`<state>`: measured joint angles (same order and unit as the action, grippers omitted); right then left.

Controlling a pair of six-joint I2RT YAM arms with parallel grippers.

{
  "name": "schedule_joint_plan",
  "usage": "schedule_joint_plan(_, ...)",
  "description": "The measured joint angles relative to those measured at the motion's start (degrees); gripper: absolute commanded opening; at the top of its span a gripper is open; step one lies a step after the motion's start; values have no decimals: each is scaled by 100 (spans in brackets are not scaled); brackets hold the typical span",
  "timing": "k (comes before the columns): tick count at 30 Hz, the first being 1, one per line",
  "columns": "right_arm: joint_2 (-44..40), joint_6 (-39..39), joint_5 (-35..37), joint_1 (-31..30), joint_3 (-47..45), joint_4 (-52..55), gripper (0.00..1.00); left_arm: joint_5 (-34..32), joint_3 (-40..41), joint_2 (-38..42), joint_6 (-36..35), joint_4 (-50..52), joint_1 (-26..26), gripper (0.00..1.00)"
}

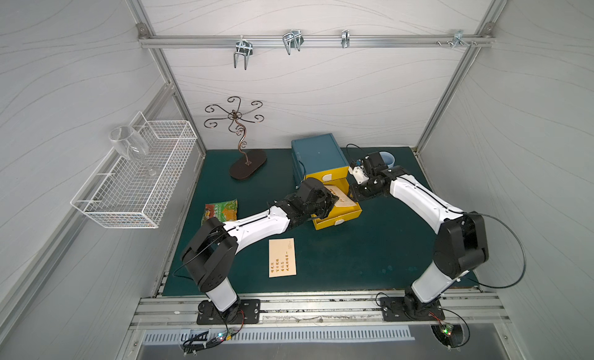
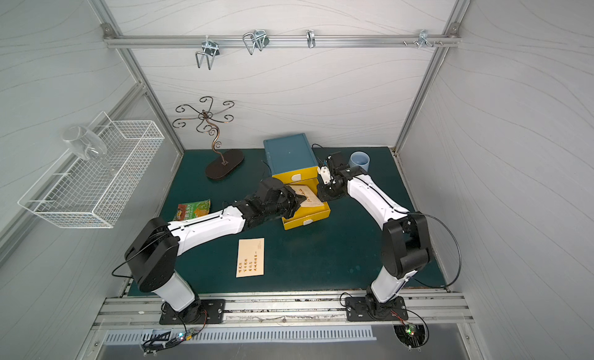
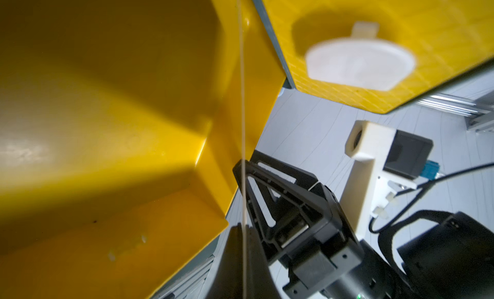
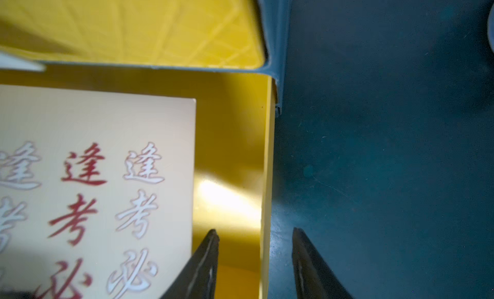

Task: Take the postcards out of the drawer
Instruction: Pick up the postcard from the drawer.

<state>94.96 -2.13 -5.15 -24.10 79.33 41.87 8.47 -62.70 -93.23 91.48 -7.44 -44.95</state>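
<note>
Over the open yellow plastic drawer (image 1: 337, 219), a cream rectangular postcard (image 1: 343, 197) is pinched edge-on by the closed left gripper (image 3: 242, 228). Its side wall is straddled by the right gripper (image 4: 254, 231), jaws spread, nothing held. Another printed postcard (image 1: 282, 258) is seen flat on the dark green mat (image 1: 369, 262).

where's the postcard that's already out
In both top views the postcard lies flat on the mat in front of the yellow drawer, beside the left arm.

loose postcard (image 1: 282, 258): cream, small orange characters, flat and face up on green mat (image 1: 369, 245), in front of the drawer (image 1: 337, 218) | drawer postcard (image 2: 307, 196): cream, large red and white characters, slanted inside the open yellow drawer, edge pinched by left gripper (image 1: 334, 199)
</note>
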Motion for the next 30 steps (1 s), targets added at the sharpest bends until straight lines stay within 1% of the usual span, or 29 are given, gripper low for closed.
schedule_joint_plan(9, -468, -11, 9, 0, 151, 181, 56, 179, 439, 1222, -546, 490, -63, 0)
schedule_joint_plan(11, -621, -66, -79, 31, 151, 234, 57, 190, 629, 1545, -713, 605, -85, 0)
schedule_joint_plan(12, -737, -127, -229, 87, 149, 251, 57, 199, 754, 1738, -828, 675, -92, 0)
schedule_joint_plan(14, -1005, -282, -693, 260, 74, 221, 58, 225, 1001, 2068, -1054, 734, -92, 0)
schedule_joint_plan(17, -1676, -671, -1768, 866, -350, -83, 62, 343, 1423, 2535, -1493, 697, -79, 0)
schedule_joint_plan(20, -2352, -1088, -2798, 1399, -850, -446, 64, 669, 1829, 2846, -1947, 422, 2, 0)
schedule_joint_plan(23, -2726, -1506, -3770, 1429, -1235, -824, 65, 1150, 2070, 2929, -2444, 85, 87, 0)
schedule_joint_plan(25, -2868, -1797, -4282, 1392, -1556, -1134, 66, 1469, 2079, 2929, -2776, -26, 109, 0)
schedule_joint_plan(27, -3014, -2133, -4634, 1320, -1969, -1449, 67, 1786, 2076, 2935, -3082, -210, 120, 0)
schedule_joint_plan(30, -3226, -2507, -4833, 1099, -2455, -1687, 68, 2120, 2076, 2933, -3314, -490, 131, 0)
